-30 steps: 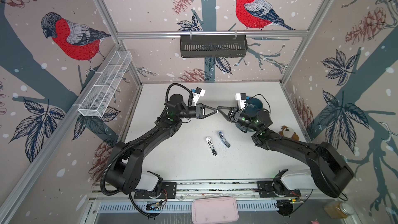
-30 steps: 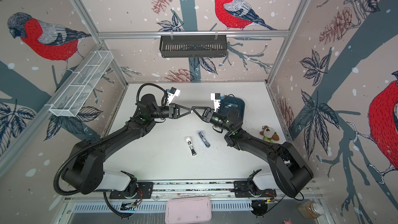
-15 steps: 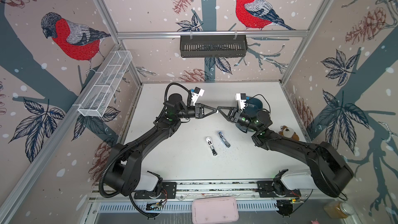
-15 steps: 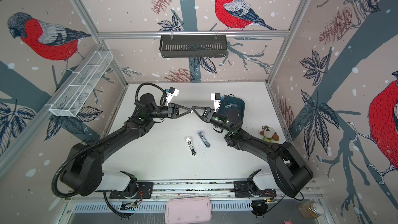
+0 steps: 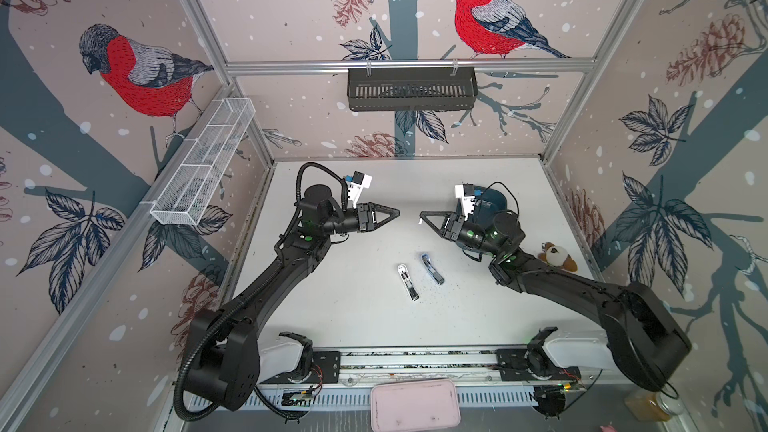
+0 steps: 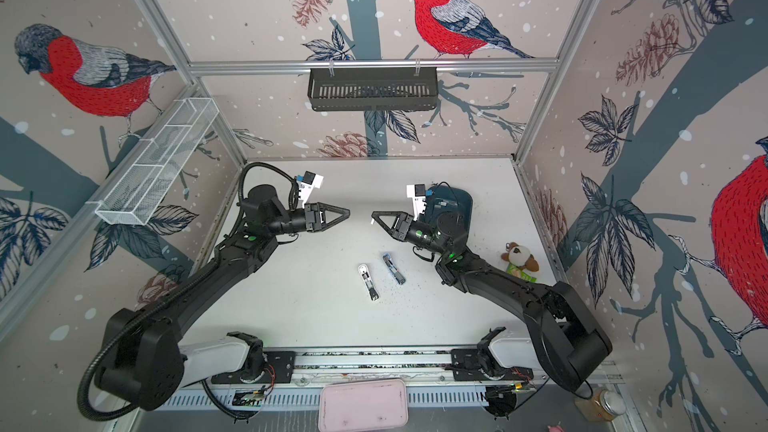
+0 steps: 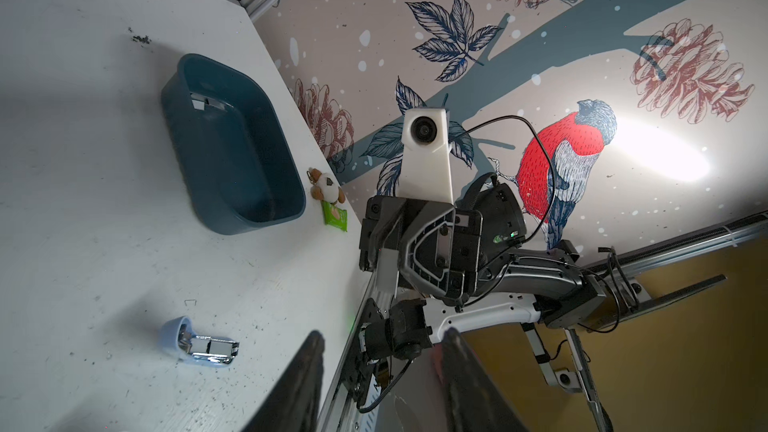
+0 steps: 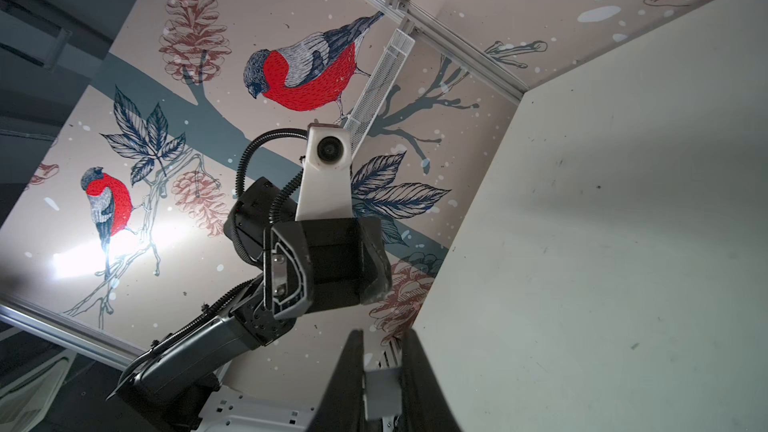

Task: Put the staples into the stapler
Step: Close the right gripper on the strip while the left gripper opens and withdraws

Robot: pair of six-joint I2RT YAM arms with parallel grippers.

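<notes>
Two small staplers lie mid-table in both top views, a white one point(image 5: 407, 281) point(image 6: 368, 281) and a light-blue one point(image 5: 432, 268) point(image 6: 393, 268). The left wrist view shows the light-blue stapler point(image 7: 199, 342) with its chrome magazine exposed. Both grippers hover above the table, tips facing with a small gap between them. My left gripper point(image 5: 397, 214) point(image 7: 382, 367) is open and empty. My right gripper point(image 5: 422, 216) point(image 8: 382, 338) is shut on a short silvery-grey strip of staples point(image 8: 382, 388), whose pale end shows at the tip point(image 5: 420, 221).
A dark blue bin point(image 5: 490, 205) point(image 7: 232, 143) stands behind the right arm. A plush toy point(image 5: 555, 255) and a green packet point(image 7: 334, 214) lie by the right wall. One loose staple point(image 7: 190, 302) lies near the blue stapler. A black basket point(image 5: 411, 89) hangs on the back wall.
The two grippers' tips met in the middle; my left gripper has since opened and drawn back left. The strip of staples stays in the right gripper.
</notes>
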